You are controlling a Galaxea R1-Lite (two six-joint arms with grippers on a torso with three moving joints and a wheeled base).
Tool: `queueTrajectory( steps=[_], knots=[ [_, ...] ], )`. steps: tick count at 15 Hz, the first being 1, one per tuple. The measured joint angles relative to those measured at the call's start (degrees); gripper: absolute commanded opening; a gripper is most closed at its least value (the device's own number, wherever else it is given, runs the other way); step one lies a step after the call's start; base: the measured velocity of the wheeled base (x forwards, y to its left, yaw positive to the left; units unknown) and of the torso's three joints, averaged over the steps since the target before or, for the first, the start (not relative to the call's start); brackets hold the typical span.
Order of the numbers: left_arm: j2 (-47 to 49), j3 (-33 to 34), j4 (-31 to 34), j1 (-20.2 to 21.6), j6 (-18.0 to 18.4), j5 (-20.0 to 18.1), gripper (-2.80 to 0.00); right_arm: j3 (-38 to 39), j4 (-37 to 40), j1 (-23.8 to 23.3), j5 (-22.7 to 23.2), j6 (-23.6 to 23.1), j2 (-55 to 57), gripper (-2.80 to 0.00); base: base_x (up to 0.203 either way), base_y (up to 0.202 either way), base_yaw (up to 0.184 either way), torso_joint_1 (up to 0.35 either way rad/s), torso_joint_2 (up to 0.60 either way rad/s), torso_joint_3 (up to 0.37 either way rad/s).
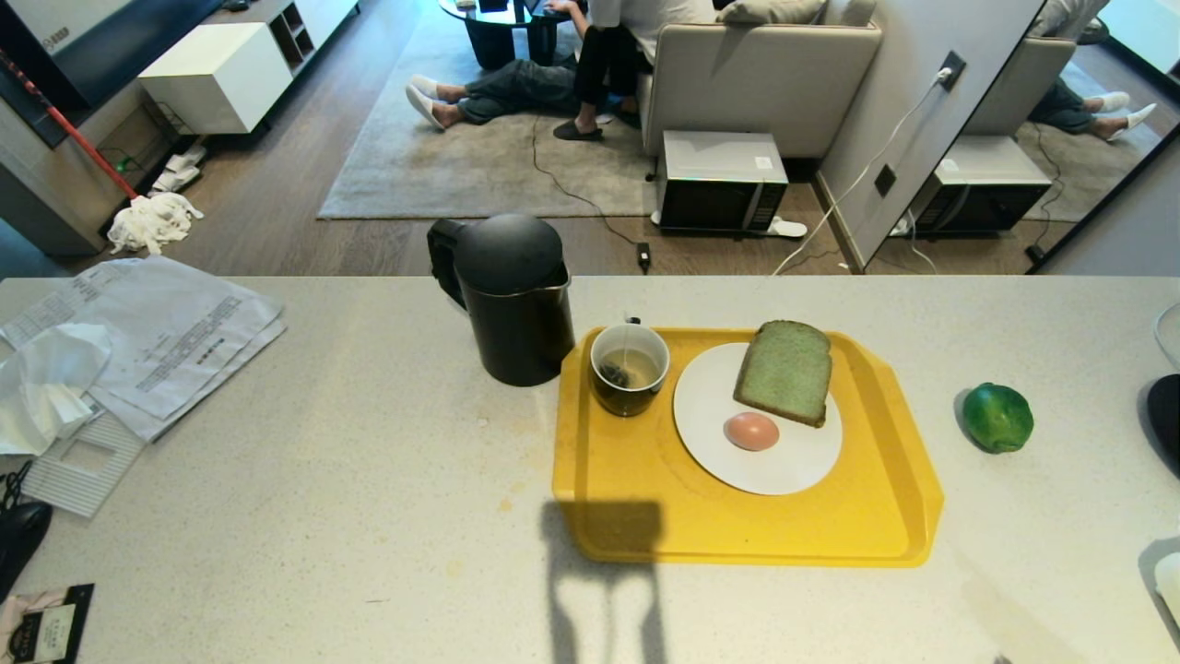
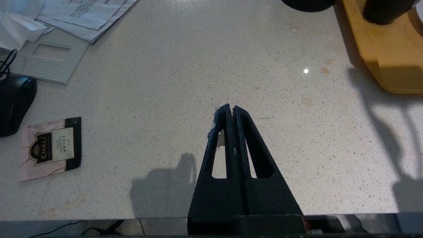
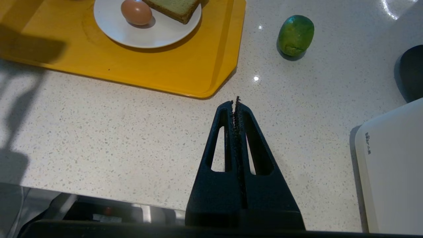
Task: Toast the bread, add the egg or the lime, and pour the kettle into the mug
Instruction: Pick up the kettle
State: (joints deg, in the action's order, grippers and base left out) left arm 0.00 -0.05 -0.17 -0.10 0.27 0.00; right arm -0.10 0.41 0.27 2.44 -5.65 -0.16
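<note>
Bread (image 1: 784,372) + egg (image 1: 751,431): plated, w/ mug (image 1: 629,368) on tray (image 1: 645,516) — looks served.
Lime (image 1: 997,417): off tray, unused alt.
Left gripper (image 2: 232,110), right gripper (image 3: 235,103): pressed closed, empty, parked.

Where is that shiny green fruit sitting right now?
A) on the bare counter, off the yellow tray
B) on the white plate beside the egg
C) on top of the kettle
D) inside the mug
A: the lime lies on the counter to the right of the yellow tray, apart from it.

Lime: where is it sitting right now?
In the head view the lime lies on the bare counter to the robot's right, off the yellow tray and apart from its right rim.
</note>
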Motion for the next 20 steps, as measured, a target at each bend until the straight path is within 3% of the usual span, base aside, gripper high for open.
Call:
queueTrajectory(
  steps=[16,20],
  knots=[
    [0.0,-0.4,0.1,0.0,0.7,-0.1,-2.8,0.1,-0.2,0.0,-0.1,0.9,0.0,-2.8,0.0,0.0,0.0,0.0,0.0,0.0],
    [3.6,-8.9,1.4,0.0,0.7,-0.1,-2.8,0.1,-0.3,0.0,-0.1,0.9,0.0,-2.8,0.0,0.0,0.0,0.0,0.0,0.0]
  ],
)
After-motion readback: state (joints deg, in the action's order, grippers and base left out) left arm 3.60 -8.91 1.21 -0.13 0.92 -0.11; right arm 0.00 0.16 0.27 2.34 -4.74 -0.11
